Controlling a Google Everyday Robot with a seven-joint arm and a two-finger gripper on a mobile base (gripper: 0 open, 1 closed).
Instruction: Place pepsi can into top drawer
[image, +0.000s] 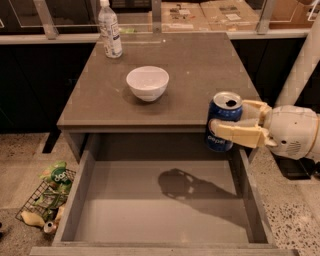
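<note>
The brown worktop (200, 75) in front of me carries a white bowl (147, 82) and, at its far left, a clear white-capped bottle (110, 31). My gripper (227, 117) reaches in from the right, its cream fingers (240, 134) clamped around the upright pepsi can (223, 120). I can read white "pepsi" lettering on the blue. The can hangs at the worktop's front edge, above the rear right of the open top drawer (150, 215). A trash basket (47, 197) sits on the floor to the left.

Room setting. The gripper (226, 122) sits at the front right edge of a brown-topped table (200, 65). Beyond it, a pale ledge (45, 38) carries glass panels (75, 12) on metal posts (44, 20). Below it lies speckled floor (295, 220); far to its left stands a wire basket (29, 209) of litter.
</note>
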